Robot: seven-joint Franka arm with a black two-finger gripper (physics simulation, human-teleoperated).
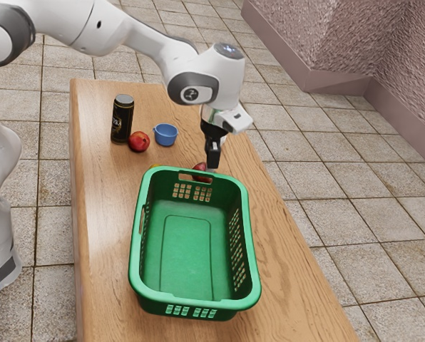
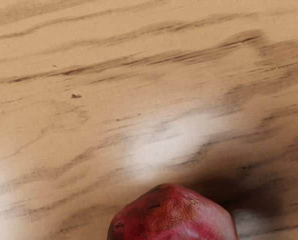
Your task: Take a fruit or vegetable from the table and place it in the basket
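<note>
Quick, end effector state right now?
End effector: can't tell whether open or closed, or if it holds the red fruit close by it.

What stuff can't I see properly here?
Exterior view: part of the red fruit by the gripper, behind the basket's rim.
Exterior view: most of something yellow, behind that rim.
Exterior view: the can's writing, too small.
Wrist view: part of that fruit, cut off by the lower edge.

Bright light, perhaps from overhead, leaves white glare and dark shadow on the tabletop (image 2: 79,120).
</note>
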